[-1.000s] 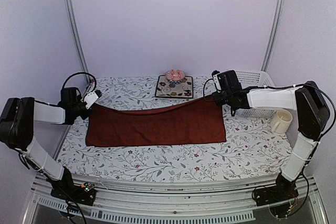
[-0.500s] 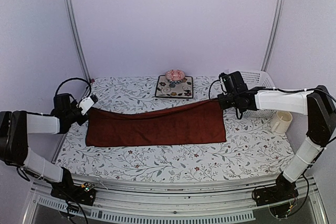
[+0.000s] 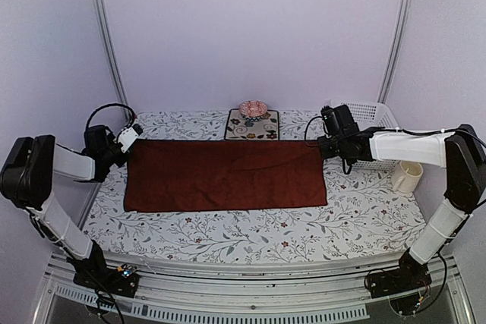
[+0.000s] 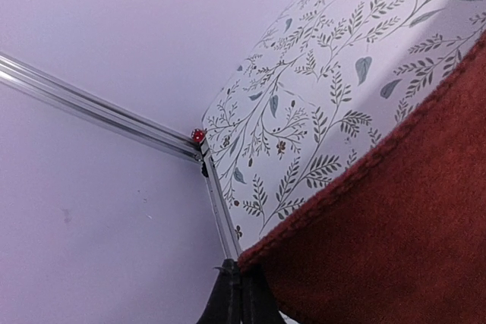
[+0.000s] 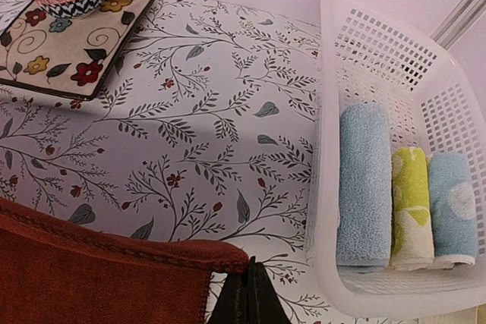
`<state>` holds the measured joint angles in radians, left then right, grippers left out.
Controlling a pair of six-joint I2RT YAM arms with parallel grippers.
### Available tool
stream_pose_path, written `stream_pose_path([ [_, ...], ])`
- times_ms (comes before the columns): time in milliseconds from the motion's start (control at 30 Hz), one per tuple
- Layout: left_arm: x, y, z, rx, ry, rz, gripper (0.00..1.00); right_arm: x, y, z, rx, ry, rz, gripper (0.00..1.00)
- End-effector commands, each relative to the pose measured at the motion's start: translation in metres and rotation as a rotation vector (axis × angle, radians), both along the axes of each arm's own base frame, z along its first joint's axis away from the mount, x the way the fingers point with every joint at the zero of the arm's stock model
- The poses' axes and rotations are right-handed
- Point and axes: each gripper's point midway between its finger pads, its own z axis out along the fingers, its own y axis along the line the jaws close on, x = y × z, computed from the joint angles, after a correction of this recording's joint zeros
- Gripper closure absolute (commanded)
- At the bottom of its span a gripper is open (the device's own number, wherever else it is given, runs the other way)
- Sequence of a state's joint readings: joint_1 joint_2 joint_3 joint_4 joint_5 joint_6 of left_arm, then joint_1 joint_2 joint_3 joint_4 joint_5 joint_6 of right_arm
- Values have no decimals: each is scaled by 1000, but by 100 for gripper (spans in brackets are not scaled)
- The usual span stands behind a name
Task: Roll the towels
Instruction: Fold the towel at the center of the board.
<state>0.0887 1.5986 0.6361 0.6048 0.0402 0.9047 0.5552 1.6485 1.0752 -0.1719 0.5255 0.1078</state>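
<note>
Fingers on red towel, rolled towels in basket

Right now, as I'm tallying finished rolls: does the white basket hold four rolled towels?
No, the white basket holds three: a pale blue rolled towel, a yellow-green rolled towel and a second pale blue rolled towel.

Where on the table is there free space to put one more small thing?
The wide bare strip between the dark red towel and the near edge of the table is freest. A smaller patch lies between towel and mug. Far side crowded: mat, basket.
</note>
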Motion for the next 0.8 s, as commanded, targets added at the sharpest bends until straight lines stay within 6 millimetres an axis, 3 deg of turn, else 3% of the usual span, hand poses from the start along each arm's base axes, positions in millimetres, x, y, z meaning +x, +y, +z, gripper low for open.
stream_pose_path([
  [0, 13, 3, 15, 11, -83, 31, 100, 1, -9, 17, 16, -56, -46, 98],
  [300, 32, 0, 20, 55, -130, 81, 100, 2, -12, 18, 13, -71, -63, 98],
  [467, 37, 1, 10, 74, -105, 98, 100, 1, -13, 19, 16, -73, -65, 98],
  [767, 9, -5, -7, 50, -1, -10, 100, -9, -7, 9, 33, -19, -35, 98],
])
